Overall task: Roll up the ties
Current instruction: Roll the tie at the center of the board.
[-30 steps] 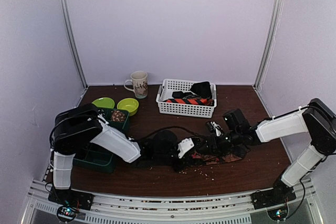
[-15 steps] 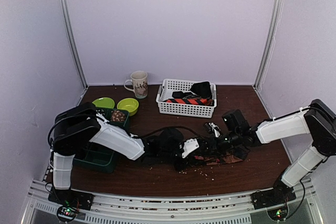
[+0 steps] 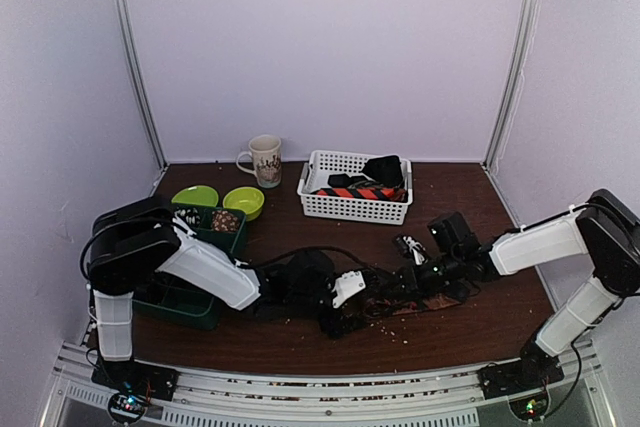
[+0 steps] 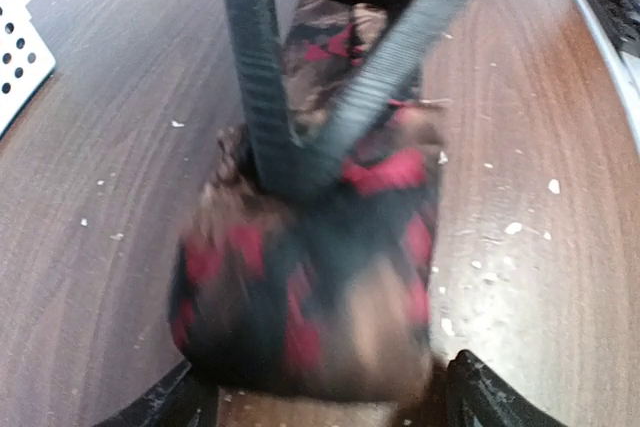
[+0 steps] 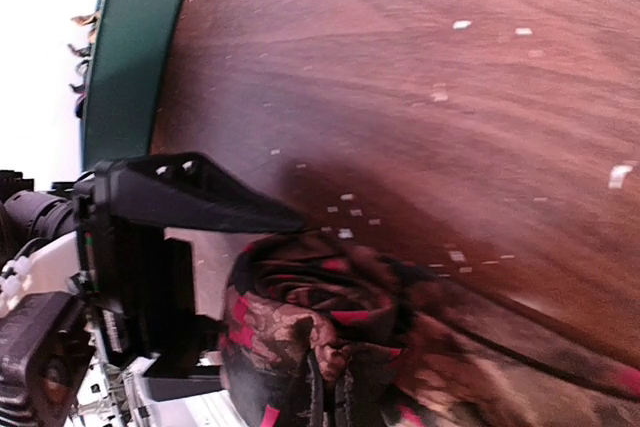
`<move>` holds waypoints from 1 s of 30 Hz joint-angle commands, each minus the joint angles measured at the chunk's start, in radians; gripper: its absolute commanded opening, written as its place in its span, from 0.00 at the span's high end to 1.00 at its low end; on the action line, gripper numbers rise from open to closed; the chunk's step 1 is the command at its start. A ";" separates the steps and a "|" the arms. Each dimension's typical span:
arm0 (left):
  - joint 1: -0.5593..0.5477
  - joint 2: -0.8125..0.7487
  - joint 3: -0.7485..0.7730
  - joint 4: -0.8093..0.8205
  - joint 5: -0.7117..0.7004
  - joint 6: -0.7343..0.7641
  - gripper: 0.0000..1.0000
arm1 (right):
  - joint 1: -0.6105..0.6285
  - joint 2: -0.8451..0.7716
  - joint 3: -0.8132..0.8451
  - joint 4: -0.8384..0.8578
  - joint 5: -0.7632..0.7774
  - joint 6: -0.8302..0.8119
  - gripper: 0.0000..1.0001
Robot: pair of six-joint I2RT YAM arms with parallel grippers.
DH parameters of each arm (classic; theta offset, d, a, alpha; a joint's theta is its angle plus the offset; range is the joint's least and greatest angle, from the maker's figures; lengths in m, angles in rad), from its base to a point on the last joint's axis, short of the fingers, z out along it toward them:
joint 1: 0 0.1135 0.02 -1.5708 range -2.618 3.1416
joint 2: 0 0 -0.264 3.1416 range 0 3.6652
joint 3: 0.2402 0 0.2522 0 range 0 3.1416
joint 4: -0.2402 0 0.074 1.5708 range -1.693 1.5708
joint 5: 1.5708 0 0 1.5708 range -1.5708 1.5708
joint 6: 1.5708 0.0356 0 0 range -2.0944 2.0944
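A brown, red and black patterned tie is partly rolled into a fist-sized coil (image 4: 300, 297) on the wooden table, its unrolled tail (image 3: 432, 299) running to the right. In the left wrist view, my left gripper (image 4: 325, 405) is open, its tips wide on either side of the coil (image 3: 372, 297). My right gripper (image 5: 345, 399) is shut on the tie's coil, pinching fabric at its top. Its ribbed grey fingers (image 4: 262, 87) reach down onto the coil. In the top view the left gripper (image 3: 345, 309) and right gripper (image 3: 397, 287) meet at the coil.
A white basket (image 3: 355, 210) at the back holds a rolled orange-and-navy striped tie (image 3: 362, 191) and a black one (image 3: 385, 169). A mug (image 3: 265, 160), two green bowls (image 3: 197, 195) (image 3: 243, 201) and a dark green tray (image 3: 180, 299) stand at the left. Crumbs dot the table.
My left gripper has opened off the coil and drawn back slightly to the left. My right gripper has closed onto the top of the coil.
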 commanded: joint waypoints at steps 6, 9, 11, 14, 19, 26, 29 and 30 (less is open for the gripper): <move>-0.001 0.095 -0.044 0.404 0.063 -0.223 0.19 | -0.049 0.043 -0.129 -0.032 0.154 -0.062 1.00; -0.005 0.133 -0.024 0.470 0.062 -0.279 0.20 | -0.049 0.038 -0.145 -0.018 0.170 -0.058 1.00; -0.014 0.156 0.009 0.469 0.060 -0.286 0.20 | -0.049 0.051 -0.140 -0.010 0.175 -0.058 1.00; -0.027 0.187 0.054 0.465 0.033 -0.307 0.19 | -0.049 0.075 -0.129 -0.005 0.172 -0.056 1.00; -0.030 0.245 0.115 0.464 -0.022 -0.375 0.23 | -0.047 0.084 -0.131 0.008 0.175 -0.039 1.00; -0.031 0.264 0.160 0.347 -0.071 -0.348 0.65 | -0.047 0.058 -0.141 0.028 0.145 -0.011 0.99; -0.044 0.220 0.138 0.234 -0.112 -0.210 0.76 | -0.058 0.013 -0.122 -0.001 0.106 -0.016 0.84; -0.049 0.209 0.132 0.188 -0.129 -0.166 0.78 | -0.066 -0.002 -0.112 -0.016 0.089 -0.021 0.78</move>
